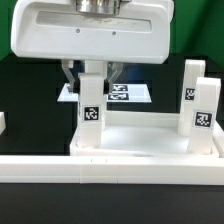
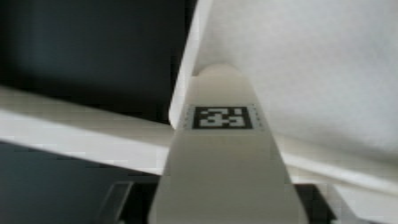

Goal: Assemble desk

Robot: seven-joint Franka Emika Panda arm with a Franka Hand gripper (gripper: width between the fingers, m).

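Note:
My gripper (image 1: 90, 92) is shut on a short white square leg (image 1: 91, 118) with a black-and-white tag. It holds the leg upright at the near corner of the white desk top (image 1: 150, 142) on the exterior view's left. Whether the leg sits in its socket is hidden. Two more tagged legs (image 1: 190, 90) (image 1: 203, 105) stand upright at the desk top's corners on the exterior view's right. In the wrist view the held leg (image 2: 222, 150) fills the middle between my dark fingers (image 2: 134, 200), with the desk top (image 2: 311, 70) beyond it.
A long low white rail (image 1: 110, 168) runs along the front of the desk top. The marker board (image 1: 128, 93) lies behind on the black table. A small white piece (image 1: 2, 122) shows at the exterior view's left edge.

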